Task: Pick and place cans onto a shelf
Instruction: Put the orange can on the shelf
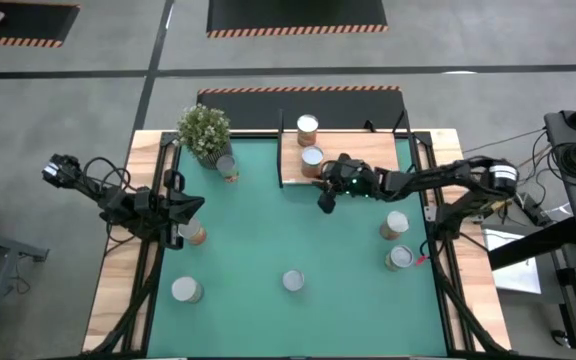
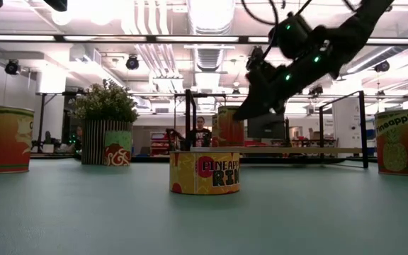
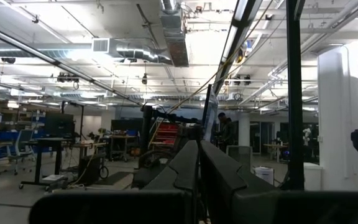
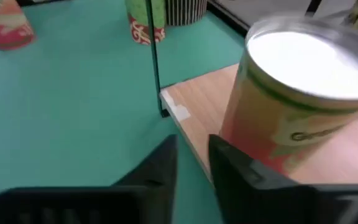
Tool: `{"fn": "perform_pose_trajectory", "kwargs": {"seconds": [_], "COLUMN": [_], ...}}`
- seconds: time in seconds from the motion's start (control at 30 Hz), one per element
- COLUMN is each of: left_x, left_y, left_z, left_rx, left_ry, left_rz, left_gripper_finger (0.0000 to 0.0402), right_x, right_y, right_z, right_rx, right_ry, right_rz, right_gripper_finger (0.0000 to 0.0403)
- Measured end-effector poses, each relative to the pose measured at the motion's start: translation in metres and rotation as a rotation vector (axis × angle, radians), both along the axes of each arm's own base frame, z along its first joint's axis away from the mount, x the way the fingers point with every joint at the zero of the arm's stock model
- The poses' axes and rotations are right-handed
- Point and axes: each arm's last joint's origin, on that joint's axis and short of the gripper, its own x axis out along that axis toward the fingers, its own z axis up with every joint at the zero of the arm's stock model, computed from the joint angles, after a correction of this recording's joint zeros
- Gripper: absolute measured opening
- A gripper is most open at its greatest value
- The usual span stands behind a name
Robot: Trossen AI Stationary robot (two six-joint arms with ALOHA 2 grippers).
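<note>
The light-wood shelf lies at the far edge of the green mat. Two cans stand on it, one at the back and one nearer; the nearer one fills the right wrist view. My right gripper hovers shut just off the shelf's near edge, raised above the mat in the low view and touching nothing. My left gripper waits shut at the mat's left side beside an orange can; its fingers point level into the room.
Loose cans stand on the mat: beside the potted plant, near left, near middle, and two at the right. The plant stands at the far left. A black frame post rises at the shelf's corner.
</note>
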Motion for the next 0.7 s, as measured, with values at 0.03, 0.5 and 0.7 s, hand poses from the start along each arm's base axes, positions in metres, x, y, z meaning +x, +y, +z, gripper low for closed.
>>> {"fn": "perform_pose_trajectory", "kwargs": {"seconds": [0.03, 0.5, 0.7], "left_x": [0.0, 0.0, 0.0], "left_y": [0.0, 0.0, 0.0], "left_z": [0.0, -0.001, -0.001], "left_rx": [0.0, 0.003, 0.004], "left_ry": [0.0, 0.006, 0.008], "left_rz": [0.0, 0.0, 0.0], "left_gripper_finger": [0.0, 0.0, 0.0], "right_x": [0.002, 0.012, -0.002], "right_y": [-0.001, -0.021, -0.028], "right_z": [-0.005, -0.011, -0.005], "right_rx": [-0.006, -0.083, -0.147], "right_ry": [0.01, 0.098, 0.207], "right_rz": [-0.004, -0.096, -0.204], "right_gripper_finger": [0.0052, 0.0013, 0.0013]}}
